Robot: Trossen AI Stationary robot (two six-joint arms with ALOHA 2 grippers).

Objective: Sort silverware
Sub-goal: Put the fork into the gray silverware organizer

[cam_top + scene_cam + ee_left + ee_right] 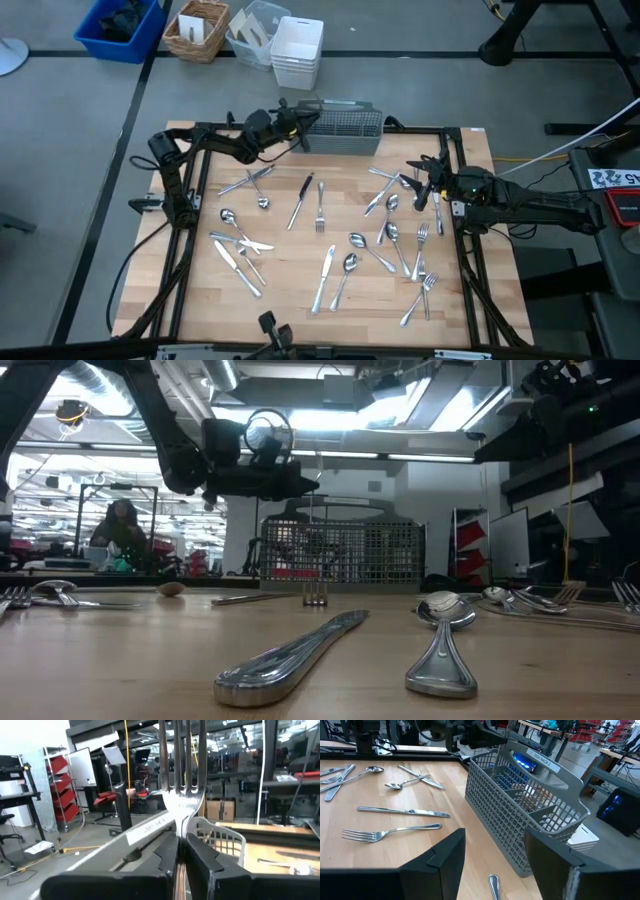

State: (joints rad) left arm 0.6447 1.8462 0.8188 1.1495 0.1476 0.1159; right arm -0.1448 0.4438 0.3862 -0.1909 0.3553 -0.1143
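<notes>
My left gripper (296, 127) is at the table's far side, over the left end of the grey wire-mesh caddy (345, 128), and is shut on a silver fork (182, 795). It is raised above the table in the low view (290, 482). My right gripper (420, 182) is open and empty over the table's right side; its fingers (445, 855) stand wide apart, facing the caddy (530, 805). Several forks, spoons and knives lie flat and scattered on the wooden table (290, 290), for instance a fork (320, 215), a knife (300, 200) and a spoon (350, 265). My left gripper pinches the fork between its two fingers, at the neck just behind the tines (181, 827). The fork lies across the fingers, its tines (182, 750) sticking out to one side. The handle shows between the fingers. The fork is lifted clear of the table.
A black frame (185, 200) borders the table. Behind the far edge stand a blue bin (120, 25), a wicker basket (197, 30) and white containers (297, 50). A cluster of silverware (400, 240) lies near my right gripper. A person (120, 530) sits far off in the room.
</notes>
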